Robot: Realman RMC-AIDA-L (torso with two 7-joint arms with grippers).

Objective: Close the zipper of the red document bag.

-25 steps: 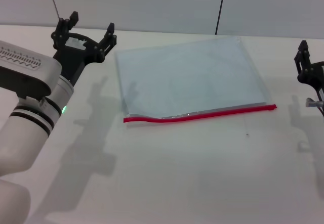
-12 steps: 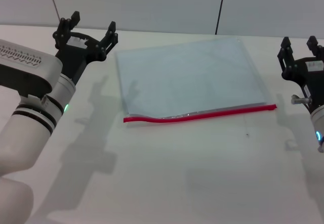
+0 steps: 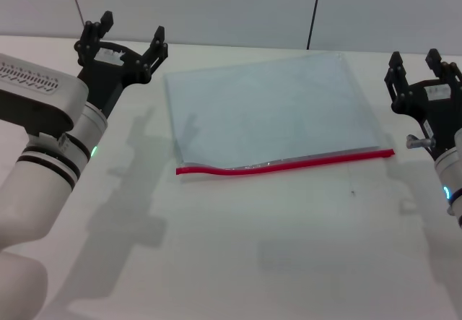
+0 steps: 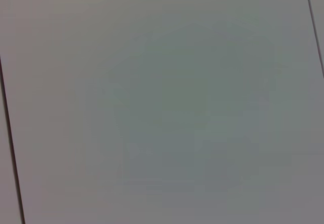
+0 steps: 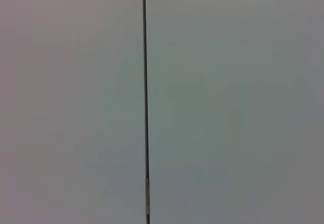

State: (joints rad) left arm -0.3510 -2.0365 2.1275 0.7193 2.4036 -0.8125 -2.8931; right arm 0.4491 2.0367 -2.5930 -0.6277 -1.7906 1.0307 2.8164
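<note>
The red document bag [image 3: 267,110] lies flat on the white table, a translucent pale blue-grey pouch. Its zipper [image 3: 285,163] is a thin red strip along the near long edge, bulging near its left end. My left gripper [image 3: 124,40] is raised to the left of the bag's far left corner, fingers spread open and empty. My right gripper [image 3: 422,68] hangs beside the bag's right edge, near the zipper's right end, also open and empty. Both wrist views show only a plain grey wall.
The white table [image 3: 238,248] extends wide in front of the bag. A grey panelled wall [image 3: 216,6] with dark seams rises behind the table's far edge.
My right arm has moved in from the right edge toward the bag and risen slightly. The left gripper has barely shifted. The bag lies as before.
</note>
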